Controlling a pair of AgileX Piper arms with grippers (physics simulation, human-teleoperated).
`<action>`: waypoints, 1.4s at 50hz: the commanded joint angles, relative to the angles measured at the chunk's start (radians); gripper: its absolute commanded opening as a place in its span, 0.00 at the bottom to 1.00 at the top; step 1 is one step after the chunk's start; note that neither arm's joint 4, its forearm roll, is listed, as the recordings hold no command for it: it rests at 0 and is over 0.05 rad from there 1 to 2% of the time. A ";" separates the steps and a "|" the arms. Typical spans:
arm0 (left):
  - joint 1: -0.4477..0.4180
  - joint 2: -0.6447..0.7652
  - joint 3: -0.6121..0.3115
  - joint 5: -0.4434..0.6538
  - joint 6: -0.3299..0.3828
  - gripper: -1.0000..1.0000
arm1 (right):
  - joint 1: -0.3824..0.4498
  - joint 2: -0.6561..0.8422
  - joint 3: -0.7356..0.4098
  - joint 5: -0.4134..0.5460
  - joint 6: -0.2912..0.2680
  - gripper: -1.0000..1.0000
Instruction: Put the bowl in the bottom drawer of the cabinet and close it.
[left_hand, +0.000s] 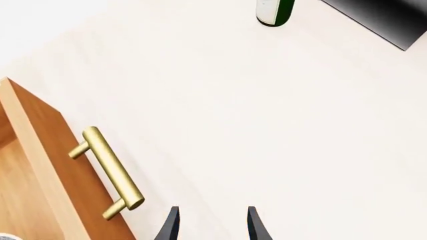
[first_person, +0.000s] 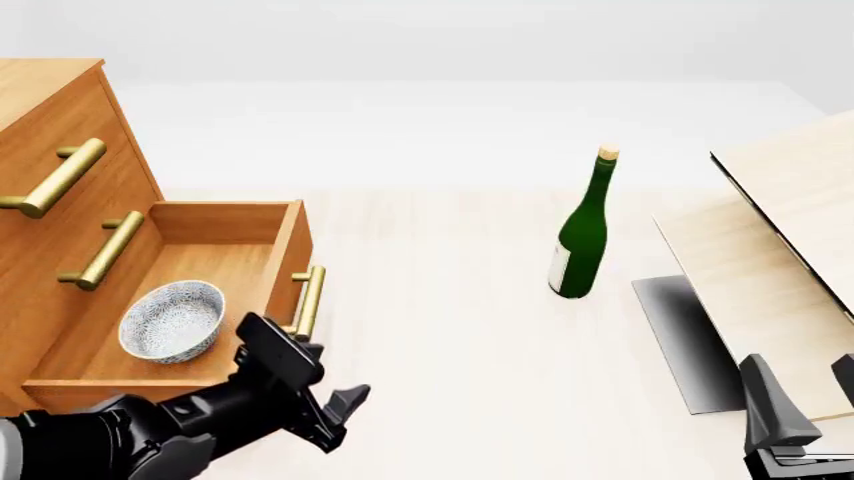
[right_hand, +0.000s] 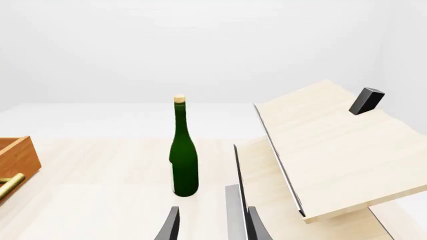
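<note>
The cabinet (first_person: 54, 120) stands at the table's left, its bottom drawer (first_person: 287, 250) pulled out. The white speckled bowl (first_person: 171, 320) sits upright inside that drawer. My left gripper (first_person: 340, 415) hovers just in front of the drawer's front panel, below its brass handle (first_person: 308, 300), open and empty. In the left wrist view its gripper (left_hand: 212, 222) has parted fingertips beside the drawer front (left_hand: 60, 165) and handle (left_hand: 112, 172). My right gripper (first_person: 807, 385) is low at the right edge, open and holding nothing; the right wrist view shows its gripper (right_hand: 213, 225) with nothing between the tips.
A green wine bottle (first_person: 582, 240) stands upright mid-table. Pale wooden boards (first_person: 787, 230) lean over a dark grey base (first_person: 687, 340) at the right, with a small black block (right_hand: 367, 100) on top. The two upper drawers are closed.
</note>
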 joint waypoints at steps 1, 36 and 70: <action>0.001 0.055 0.013 -0.038 0.011 1.00 | 0.000 -0.001 0.001 0.000 0.000 1.00; 0.106 0.183 0.051 -0.130 0.049 1.00 | 0.000 -0.001 0.001 0.000 0.000 1.00; 0.263 0.162 0.118 -0.170 0.101 1.00 | 0.000 -0.001 0.001 0.000 0.000 1.00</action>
